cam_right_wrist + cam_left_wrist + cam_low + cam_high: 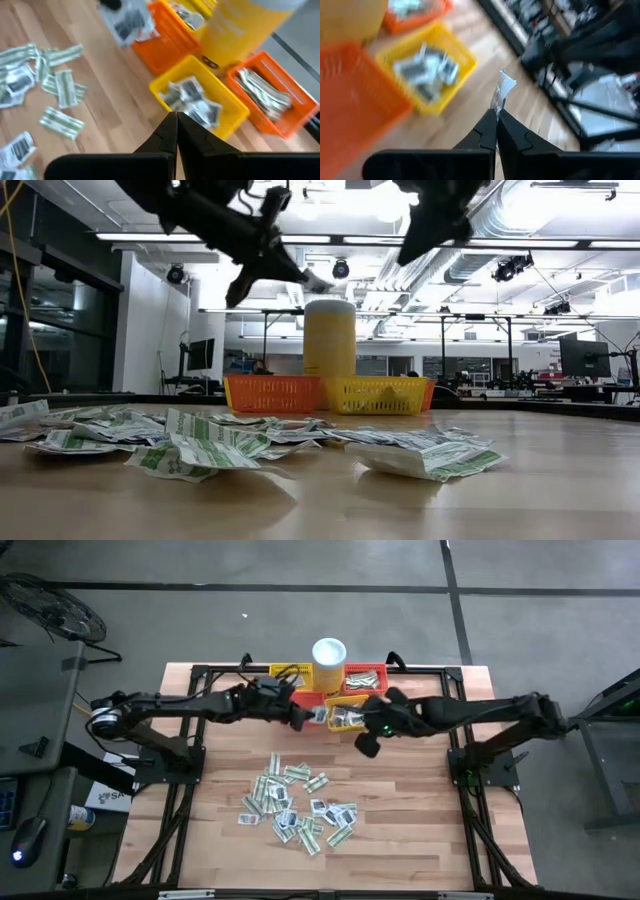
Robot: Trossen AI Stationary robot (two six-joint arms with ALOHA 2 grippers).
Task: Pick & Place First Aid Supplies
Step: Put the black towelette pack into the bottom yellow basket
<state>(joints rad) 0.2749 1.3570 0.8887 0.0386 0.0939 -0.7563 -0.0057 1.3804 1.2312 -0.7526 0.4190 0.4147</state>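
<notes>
One small white sachet [503, 92] pinched in left gripper [496, 116] near yellow mesh basket [462, 55]; right gripper [176, 120] closed, empty; best released squarely over basket.

White, grey and green-striped sachets [297, 804]; yellow basket [235, 117]; orange basket [300, 107]; yellow cup [329, 338]
</notes>
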